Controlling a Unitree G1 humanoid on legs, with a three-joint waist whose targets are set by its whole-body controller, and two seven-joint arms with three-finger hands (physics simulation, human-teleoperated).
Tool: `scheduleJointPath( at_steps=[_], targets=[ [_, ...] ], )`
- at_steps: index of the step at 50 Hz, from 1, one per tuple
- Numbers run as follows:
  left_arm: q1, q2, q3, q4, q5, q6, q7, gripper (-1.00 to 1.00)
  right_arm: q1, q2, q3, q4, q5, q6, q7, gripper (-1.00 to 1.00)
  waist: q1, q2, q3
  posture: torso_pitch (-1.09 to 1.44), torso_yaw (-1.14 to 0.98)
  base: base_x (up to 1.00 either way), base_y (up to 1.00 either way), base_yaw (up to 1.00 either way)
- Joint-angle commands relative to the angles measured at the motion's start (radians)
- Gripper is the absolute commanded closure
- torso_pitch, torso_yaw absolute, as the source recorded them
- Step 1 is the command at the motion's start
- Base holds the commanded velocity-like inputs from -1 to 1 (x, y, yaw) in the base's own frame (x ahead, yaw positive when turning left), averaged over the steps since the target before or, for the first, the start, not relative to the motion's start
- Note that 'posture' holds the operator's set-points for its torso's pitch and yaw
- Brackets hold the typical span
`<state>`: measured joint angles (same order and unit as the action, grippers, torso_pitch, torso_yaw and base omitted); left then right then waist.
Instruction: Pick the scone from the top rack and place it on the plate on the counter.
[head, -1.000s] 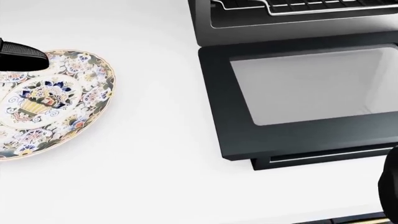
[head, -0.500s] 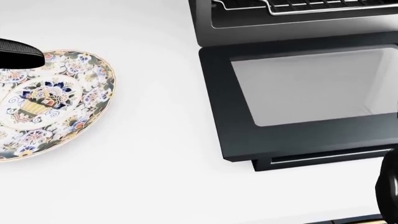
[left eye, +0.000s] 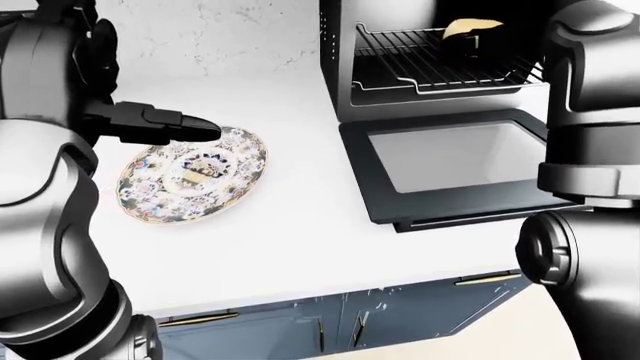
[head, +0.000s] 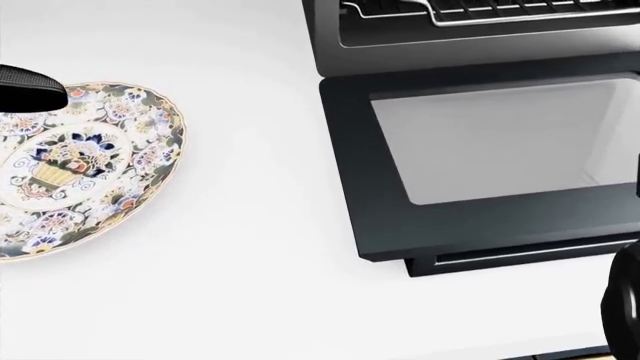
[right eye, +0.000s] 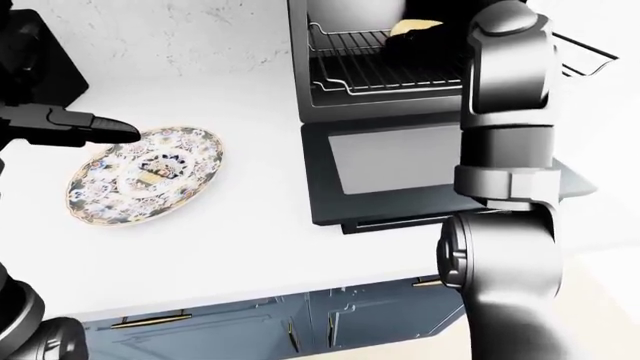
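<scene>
The scone sits on the top rack at the upper right of the left-eye view, with the right hand at it, grip unclear. The left hand hovers with fingers extended over the plate at centre left.

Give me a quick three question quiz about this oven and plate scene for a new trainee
1. True or false: the scone already lies on the plate.
2. How does the oven door stand? A) shut B) folded down open C) removed
3. Fill in: the left hand reaches over the plate's ____ edge in the left-eye view.

Key: 1 false, it sits on the top rack, with the right hand at it; 2 B; 3 top-left.
</scene>
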<state>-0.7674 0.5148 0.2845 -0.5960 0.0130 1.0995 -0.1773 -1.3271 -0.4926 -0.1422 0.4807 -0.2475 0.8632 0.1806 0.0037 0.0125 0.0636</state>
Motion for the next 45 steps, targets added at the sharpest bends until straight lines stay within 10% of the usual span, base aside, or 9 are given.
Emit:
scheduleJointPath(
  at_steps=[1,17,21,45],
  targets=[
    [-0.026,0.013,0.011,-0.018,0.005,-0.028,0.006,-1.0,-0.033,-0.012,-0.005,-0.041,-0.006,-0.018,-0.002,-0.07,0.0,0.0,-0.029,0.0,0.0,0.0,0.0,0.0],
    [-0.042,0.024,0.011,-0.012,0.002,-0.023,0.006,-1.0,-0.029,-0.021,0.003,-0.079,-0.029,0.01,0.047,0.55,0.0,0.0,-0.029,0.0,0.0,0.0,0.0,0.0],
    [-0.05,0.024,0.008,-0.008,0.001,-0.023,0.008,-1.0,-0.041,-0.02,0.0,-0.076,-0.036,0.004,0.047,1.0,0.0,0.001,-0.028,0.0,0.0,0.0,0.0,0.0],
    [-0.029,0.015,0.011,-0.014,-0.004,-0.035,0.012,-1.0,-0.082,-0.011,0.022,-0.23,-0.1,0.074,0.129,1.0,-0.002,0.004,-0.023,0.0,0.0,0.0,0.0,0.0]
  ],
)
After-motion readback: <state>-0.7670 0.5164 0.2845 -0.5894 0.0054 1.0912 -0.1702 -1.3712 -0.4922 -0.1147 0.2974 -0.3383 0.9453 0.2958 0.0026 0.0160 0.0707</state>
